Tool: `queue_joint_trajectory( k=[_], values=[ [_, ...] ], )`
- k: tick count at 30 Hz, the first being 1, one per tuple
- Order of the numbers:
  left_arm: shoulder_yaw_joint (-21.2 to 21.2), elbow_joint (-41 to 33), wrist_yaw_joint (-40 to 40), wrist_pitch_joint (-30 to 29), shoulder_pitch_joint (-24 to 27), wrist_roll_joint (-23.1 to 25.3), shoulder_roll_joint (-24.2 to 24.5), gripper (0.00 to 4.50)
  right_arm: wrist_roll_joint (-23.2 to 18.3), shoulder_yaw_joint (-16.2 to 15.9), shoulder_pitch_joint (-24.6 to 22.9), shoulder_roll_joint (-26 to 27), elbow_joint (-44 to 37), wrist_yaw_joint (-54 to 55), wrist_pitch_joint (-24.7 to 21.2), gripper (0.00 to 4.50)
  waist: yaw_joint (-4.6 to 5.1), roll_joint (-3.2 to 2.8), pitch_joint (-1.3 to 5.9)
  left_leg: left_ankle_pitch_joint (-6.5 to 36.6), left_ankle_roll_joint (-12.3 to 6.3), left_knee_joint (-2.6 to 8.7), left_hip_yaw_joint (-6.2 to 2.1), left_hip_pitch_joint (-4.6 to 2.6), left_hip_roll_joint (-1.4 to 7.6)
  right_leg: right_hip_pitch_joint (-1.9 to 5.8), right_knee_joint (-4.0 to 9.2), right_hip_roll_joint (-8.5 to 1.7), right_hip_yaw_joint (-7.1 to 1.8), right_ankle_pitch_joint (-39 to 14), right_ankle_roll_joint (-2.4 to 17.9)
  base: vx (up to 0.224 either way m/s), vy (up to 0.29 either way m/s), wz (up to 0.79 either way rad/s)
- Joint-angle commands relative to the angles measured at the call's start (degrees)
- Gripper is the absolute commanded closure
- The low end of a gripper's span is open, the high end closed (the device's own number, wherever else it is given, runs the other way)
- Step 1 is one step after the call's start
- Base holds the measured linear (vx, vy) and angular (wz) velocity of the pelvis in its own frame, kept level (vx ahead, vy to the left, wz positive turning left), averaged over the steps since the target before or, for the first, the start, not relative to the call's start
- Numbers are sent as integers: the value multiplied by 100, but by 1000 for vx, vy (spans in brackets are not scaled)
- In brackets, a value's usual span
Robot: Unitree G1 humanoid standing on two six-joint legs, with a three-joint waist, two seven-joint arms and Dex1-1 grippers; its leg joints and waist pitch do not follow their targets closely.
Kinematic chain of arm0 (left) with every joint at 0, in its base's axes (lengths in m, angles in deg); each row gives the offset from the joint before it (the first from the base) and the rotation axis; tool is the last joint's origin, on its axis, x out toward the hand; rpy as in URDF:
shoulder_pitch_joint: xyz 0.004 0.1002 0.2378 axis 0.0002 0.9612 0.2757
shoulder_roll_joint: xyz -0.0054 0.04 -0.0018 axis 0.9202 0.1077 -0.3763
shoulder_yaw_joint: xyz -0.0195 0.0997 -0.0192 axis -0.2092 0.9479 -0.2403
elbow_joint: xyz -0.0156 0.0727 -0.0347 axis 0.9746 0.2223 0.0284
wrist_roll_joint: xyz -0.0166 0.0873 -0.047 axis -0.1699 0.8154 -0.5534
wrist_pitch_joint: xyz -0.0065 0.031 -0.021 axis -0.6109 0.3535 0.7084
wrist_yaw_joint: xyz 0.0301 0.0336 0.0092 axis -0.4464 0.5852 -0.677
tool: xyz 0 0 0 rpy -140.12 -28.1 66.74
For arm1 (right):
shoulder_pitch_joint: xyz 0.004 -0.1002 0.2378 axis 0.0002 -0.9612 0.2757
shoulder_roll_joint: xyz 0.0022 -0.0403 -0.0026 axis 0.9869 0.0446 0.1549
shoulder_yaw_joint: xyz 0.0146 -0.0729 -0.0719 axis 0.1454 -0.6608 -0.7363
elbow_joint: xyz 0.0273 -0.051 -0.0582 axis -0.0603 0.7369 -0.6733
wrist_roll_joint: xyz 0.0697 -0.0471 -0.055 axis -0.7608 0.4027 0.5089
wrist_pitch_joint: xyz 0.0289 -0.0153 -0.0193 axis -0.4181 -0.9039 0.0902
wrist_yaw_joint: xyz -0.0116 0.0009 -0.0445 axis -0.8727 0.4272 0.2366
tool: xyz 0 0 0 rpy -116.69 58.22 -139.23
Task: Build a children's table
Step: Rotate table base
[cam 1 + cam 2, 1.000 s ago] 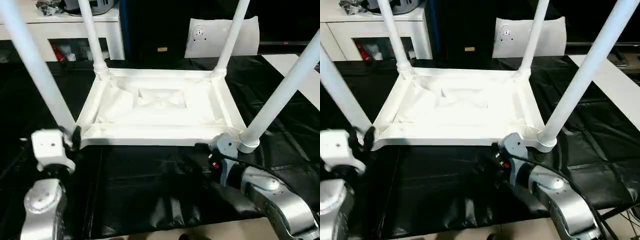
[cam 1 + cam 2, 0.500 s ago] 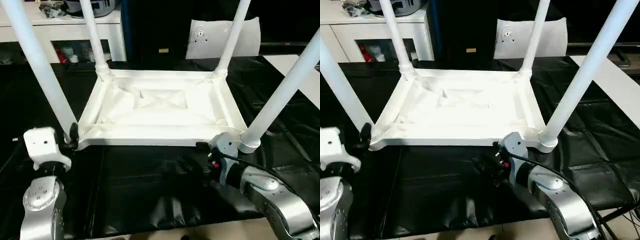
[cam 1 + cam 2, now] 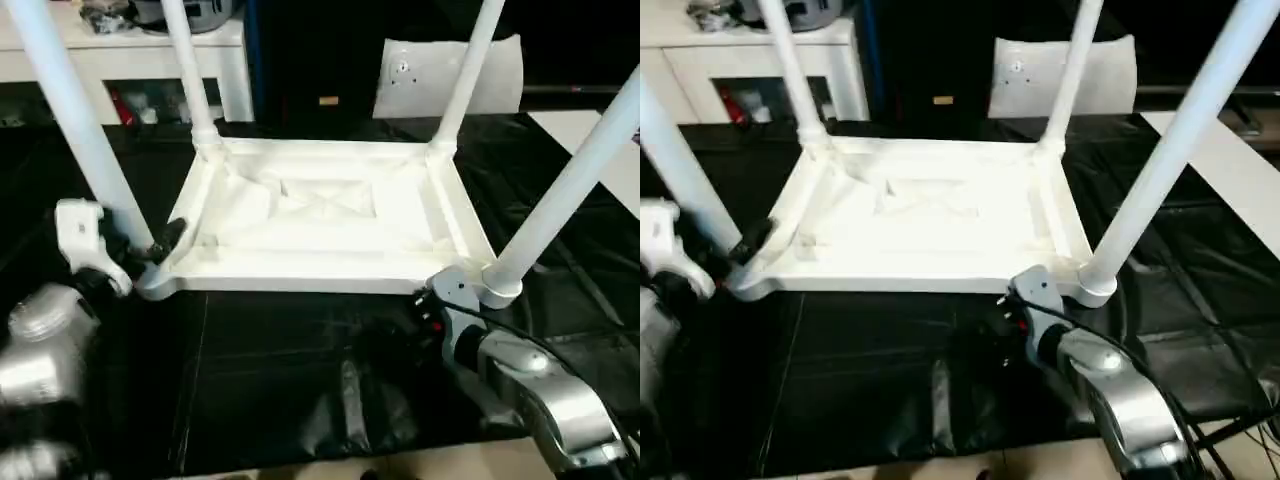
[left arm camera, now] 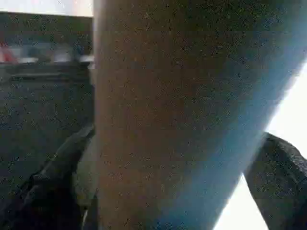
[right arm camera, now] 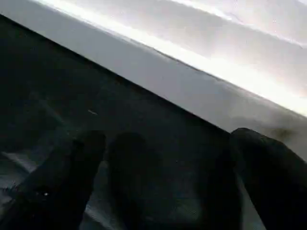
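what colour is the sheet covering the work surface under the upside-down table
Black and slightly glossy, with creases. The cover shows best in the left eye view, beneath the white table.

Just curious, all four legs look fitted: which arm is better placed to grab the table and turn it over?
Probably the left. Its tool straddles the near left leg where it meets the table. The right tool is open at the table's near edge, beside the near right leg.

Black cover (image 3: 280, 400) lies creased over the work surface. White cabinet (image 3: 120, 60) stands behind, red item (image 3: 118, 105) on its shelf.
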State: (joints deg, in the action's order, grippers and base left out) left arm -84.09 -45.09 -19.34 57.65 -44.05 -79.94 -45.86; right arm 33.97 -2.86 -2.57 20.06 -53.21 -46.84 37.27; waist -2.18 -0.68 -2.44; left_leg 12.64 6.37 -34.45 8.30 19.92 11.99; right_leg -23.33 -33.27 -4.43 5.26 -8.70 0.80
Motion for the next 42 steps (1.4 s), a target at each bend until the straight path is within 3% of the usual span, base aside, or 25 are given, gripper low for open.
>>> queue_joint_trajectory(
  k=[1, 2, 3, 4, 7, 11, 14, 15, 16, 17, 19, 20, 21, 22, 24, 27, 29, 30, 35, 38, 39, 42],
  values=[
    [240, 72, -887, -369, -169, -286, 141, 4, 183, 76, 151, 36, 257, 203, -44, 0, -14, -67, 337, 813, -88, 448, 66, -2, 23, 317, 292, -289, -264, -1394, 961, 0, 0, 0],
    [325, -42, -1131, -526, -143, -360, 204, 4, 248, 57, 199, 39, 359, 249, 12, 0, -21, -109, 333, 860, -31, 451, 66, -14, 33, 318, 270, -299, -268, -1321, 1034, 0, 0, 0],
    [431, -206, -1349, -680, -86, -421, 266, 4, 301, 48, 252, 50, 470, 292, 76, 0, -17, -87, 330, 871, -18, 452, 73, -18, 39, 313, 280, -305, -274, -1290, 1063, 0, 0, 0],
    [577, -404, -1596, -867, -2, -495, 346, 4, 352, 42, 320, 77, 598, 344, 152, 0, -21, -116, 328, 930, -1, 457, 80, -24, 49, 318, 256, -309, -279, -1288, 1120, 0, 0, 0],
    [898, -822, -1944, -968, 237, -521, 463, 4, 405, 46, 463, 169, 811, 414, 335, 0, -8, -107, 312, 1084, 26, 468, 85, -10, 55, 323, 270, -318, -281, -1435, 1130, 0, 0, 0],
    [1425, -1754, -2450, -1398, 763, -783, 665, 4, 427, 43, 665, 344, 926, 485, 444, 0, 6, -54, 293, 1186, -15, 472, 105, -11, 49, 324, 300, -295, -294, -1741, 1014, 0, 0, 0],
    [1592, -2610, -2511, -1986, 1109, -1232, 694, 4, 492, -29, 793, 415, 1002, 451, 520, 0, 35, -21, 271, 1256, 7, 483, 108, -5, 54, 314, 292, -287, -305, -2024, 972, 0, 0, 0],
    [1611, -2753, -2494, -2071, 1162, -1286, 689, 4, 504, -44, 816, 423, 1024, 442, 538, 0, 36, -40, 277, 1275, 17, 477, 104, -15, 59, 312, 270, -289, -308, -2027, 982, 0, 0, 0],
    [1726, -3178, -2446, -2247, 1336, -1398, 669, 4, 542, -94, 902, 464, 1118, 424, 605, 0, 54, -5, 263, 1320, -7, 480, 105, -3, 51, 313, 284, -280, -311, -2184, 924, 0, 0, 0],
    [1740, -3229, -2442, -2266, 1357, -1406, 667, 4, 548, -99, 913, 470, 1135, 422, 618, 0, 60, -18, 261, 1330, -4, 484, 103, 0, 51, 314, 294, -284, -310, -2244, 905, 0, 0, 0],
    [1928, -3775, -2248, -2455, 1552, -1569, 550, 4, 599, -232, 1062, 552, 1284, 345, 725, 0, 94, 75, 252, 1385, -31, 470, 114, -3, 40, 297, 320, -262, -310, -2427, 820, 0, 0, 0],
    [1979, -3898, -2162, -2468, 1580, -1602, 482, 4, 613, -278, 1105, 574, 1318, 320, 743, 0, 107, 31, 241, 1399, -25, 477, 104, -2, 41, 295, 341, -262, -308, -2532, 776, 0, 0, 0],
    [2000, -3962, -2119, -2497, 1591, -1637, 443, 4, 625, -303, 1136, 594, 1348, 310, 759, 0, 120, 47, 240, 1404, -23, 464, 113, -9, 36, 279, 350, -260, -307, -2568, 752, 0, 0, 0],
    [2057, -4138, -2010, -2599, 1605, -1729, 350, 4, 667, -360, 1230, 658, 1456, 282, 819, 0, 168, 111, 241, 1411, -23, 459, 111, -3, 25, 282, 365, -243, -301, -2663, 672, 0, 0, 0],
    [2127, -4260, -1918, -2656, 1589, -1785, 240, 4, 710, -415, 1341, 728, 1588, 254, 882, 0, 207, 97, 240, 1368, -27, 460, 96, 23, 17, 291, 356, -242, -296, -2668, 650, 0, 0, 0],
    [2298, -4382, -1818, -2711, 1533, -1800, 84, 4, 769, -519, 1568, 872, 1839, 197, 1000, 0, 253, 124, 247, 1348, -40, 447, 98, 21, 13, 283, 350, -228, -303, -2573, 653, 0, 0, 0],
    [2329, -4522, -1630, -2895, 1446, -1941, -112, 4, 828, -577, 1757, 1021, 2075, 140, 1105, 0, 296, 107, 257, 1319, -28, 441, 92, 29, 12, 287, 328, -225, -304, -2463, 701, 0, 0, 0],
    [2383, -4622, -1516, -3057, 1362, -2057, -245, 4, 864, -633, 1911, 1148, 2283, 82, 1205, 0, 323, 126, 270, 1282, -19, 430, 99, 44, 12, 301, 305, -221, -310, -2341, 762, 0, 0, 0],
    [2686, -4655, -1422, -3189, 1195, -2037, -423, 4, 976, -775, 2238, 1410, 2843, -46, 1449, 0, 325, 143, 304, 939, -60, 400, 109, 74, 5, 322, 240, -206, -345, -1798, 931, 0, 0, 0],
    [2907, -4580, -1396, -3168, 1013, -1879, -523, 4, 1037, -786, 2362, 1523, 3131, -60, 1591, 0, 300, 136, 310, 837, -63, 392, 130, 35, 13, 302, 207, -191, -363, -1483, 1092, 0, 0, 0],
    [2939, -4551, -1401, -3157, 978, -1842, -539, 4, 1049, -778, 2380, 1539, 3179, -60, 1617, 0, 302, 156, 311, 822, -73, 396, 130, 40, 15, 309, 204, -189, -360, -1449, 1107, 0, 0, 0],
    [3097, -4317, -1317, -3041, 729, -1598, -697, 4, 1126, -715, 2467, 1599, 3439, -53, 1769, 0, 281, 134, 303, 876, -65, 391, 142, 16, 17, 296, 215, -191, -366, -1466, 1118, 0, 0, 0]
  ],
)
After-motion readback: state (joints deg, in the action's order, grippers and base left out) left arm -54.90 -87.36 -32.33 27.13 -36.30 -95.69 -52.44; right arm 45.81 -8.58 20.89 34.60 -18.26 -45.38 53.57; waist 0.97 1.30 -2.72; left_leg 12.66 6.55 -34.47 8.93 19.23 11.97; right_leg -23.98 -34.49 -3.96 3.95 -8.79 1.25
